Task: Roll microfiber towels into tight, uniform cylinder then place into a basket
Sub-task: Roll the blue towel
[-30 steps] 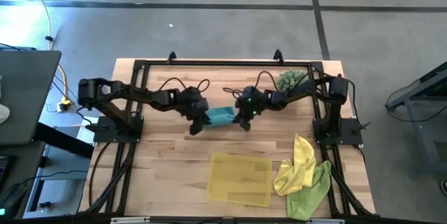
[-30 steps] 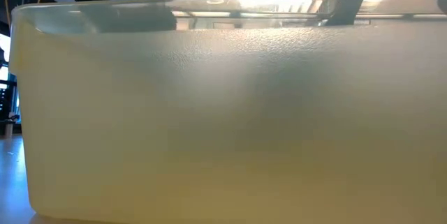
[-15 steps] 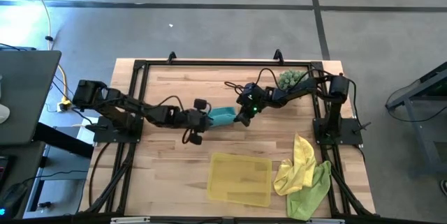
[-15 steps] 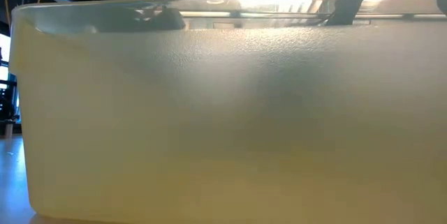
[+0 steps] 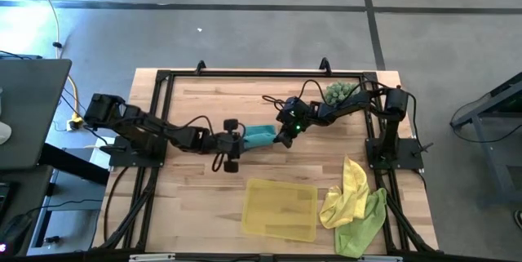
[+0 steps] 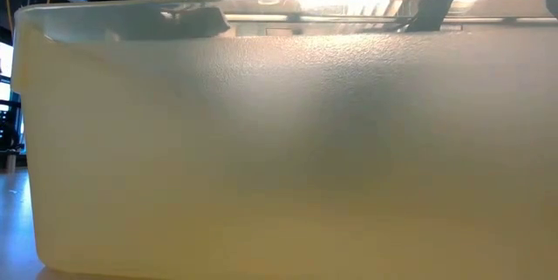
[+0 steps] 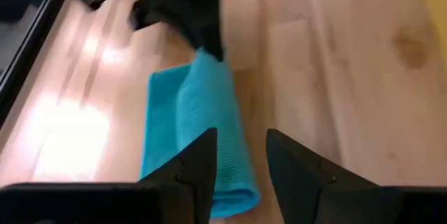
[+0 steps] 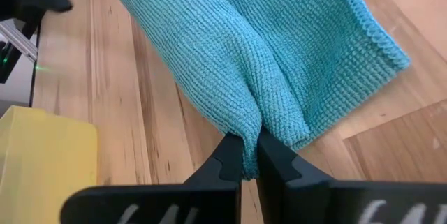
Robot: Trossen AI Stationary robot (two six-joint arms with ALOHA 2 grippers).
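The wooden worktop carried everything, with the yellow basket sitting near the front edge and blocking pretty much the whole low view, nothing in it yet from above. Just right of the basket the yellow towel and the lime green towel lay crumpled together, not rolled. The teal towel was mid-worktop behind the basket, half rolled, its long axis running left-right between the two arms. The right hand was clamped tight on a bunched fold at the towel's right end. The left hand was at the opposite end, fingers narrowly apart and hovering above the roll's tip without really gripping it, as far as I could tell. So only the right hand was on the towel, the left held up clear of it, and I'd guess any further rolling would have to go across that axis. A spiky green plant sat off at the back right.
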